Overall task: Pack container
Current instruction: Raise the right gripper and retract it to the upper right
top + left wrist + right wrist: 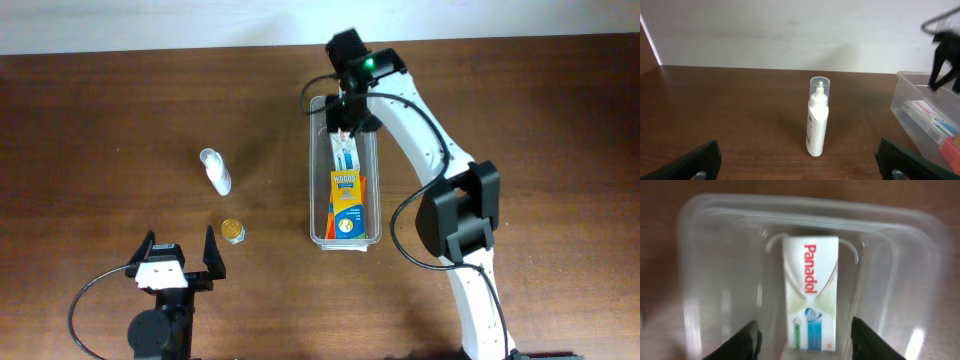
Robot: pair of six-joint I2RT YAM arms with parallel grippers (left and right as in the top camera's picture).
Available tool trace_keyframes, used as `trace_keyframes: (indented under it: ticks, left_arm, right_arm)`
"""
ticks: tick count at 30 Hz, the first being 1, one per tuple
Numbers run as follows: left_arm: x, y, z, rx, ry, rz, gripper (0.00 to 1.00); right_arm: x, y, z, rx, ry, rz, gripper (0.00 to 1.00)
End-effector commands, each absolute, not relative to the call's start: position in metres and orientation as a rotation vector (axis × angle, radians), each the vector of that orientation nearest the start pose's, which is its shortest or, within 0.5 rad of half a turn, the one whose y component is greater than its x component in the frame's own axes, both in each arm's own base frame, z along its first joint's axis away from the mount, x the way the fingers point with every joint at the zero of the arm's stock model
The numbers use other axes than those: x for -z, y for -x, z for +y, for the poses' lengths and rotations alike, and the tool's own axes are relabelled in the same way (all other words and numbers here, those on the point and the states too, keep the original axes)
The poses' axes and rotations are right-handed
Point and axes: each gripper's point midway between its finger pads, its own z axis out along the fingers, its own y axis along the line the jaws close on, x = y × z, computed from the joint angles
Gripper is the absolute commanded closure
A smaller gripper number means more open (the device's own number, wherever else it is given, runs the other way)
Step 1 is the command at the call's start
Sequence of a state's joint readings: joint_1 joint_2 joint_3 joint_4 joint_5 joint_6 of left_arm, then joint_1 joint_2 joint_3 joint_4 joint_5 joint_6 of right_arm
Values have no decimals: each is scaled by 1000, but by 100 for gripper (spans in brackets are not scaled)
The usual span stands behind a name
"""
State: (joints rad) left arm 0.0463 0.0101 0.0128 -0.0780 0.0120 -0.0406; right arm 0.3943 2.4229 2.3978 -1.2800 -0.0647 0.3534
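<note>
- the container [313, 170], a long clear plastic bin, stands on the brown wooden table [100, 120], right of centre, with its long axis running from the far edge towards the robot.
- the container holds three cartons lying flat. a white panadol box [810, 295] lies in the far half. a yellow box [346, 205] lies on top of an orange-red one in the near half.
- the right gripper [805, 330] is positioned over the far end of the container, pointing down into it.
- right gripper state: jaws partly apart, straddling the panadol box. the wrist view shows a gap between each finger and the carton, so nothing is gripped.
- the left gripper [181, 240] sits at the near left of the table, well apart from the container.
- left gripper state: jaws spread wide, nothing between them.
- a white bottle with a clear cap [817, 125] stands upright on the table, ahead of the left gripper and left of the container.
- a small round gold-coloured object [232, 231] rests on the table between the bottle and the left gripper. its type cannot be determined.
</note>
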Motion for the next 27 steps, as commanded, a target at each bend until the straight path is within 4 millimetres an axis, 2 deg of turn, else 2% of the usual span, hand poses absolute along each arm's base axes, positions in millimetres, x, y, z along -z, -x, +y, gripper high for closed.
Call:
trace_keyframes:
  ticks: [1,5,9,14,16,19,23,25,27]
  left_arm:
    - [-157,-246,8,0,39,1647,1]
    - [-157,-246,8,0,39,1646,1]
    - [-157,-246,8,0,39,1646,0]
    - [-157,-246,8,0,39,1647,1]
    - [-157,-246,8,0,39,1646,1]
    - [-157,-246,8,0,39,1647,1]
    - [-157,-246,8,0,39,1646,1]
    - [-157,-246,8,0,39,1646,1]
    - [-157,-246,8,0,39,1646,1]
  right_arm:
    - [-161,-486,217,-302,84,2816,55]
    - [-188,-468,217,-347,93,2841,68]
    - [-200,-447,226,-471,113,2892,76]
    - [-195,-422,222,-477,63,3006,87]
    - [-195,-419,221,-470,59,3021,92]
    - [-199,-422,217,-468,15,3005,92]
    - [-209,-434,190,-402,-94,2959,90]
    - [-215,-443,165,-353,-168,2929,89]
    - [-219,-451,138,-321,-247,2904,80]
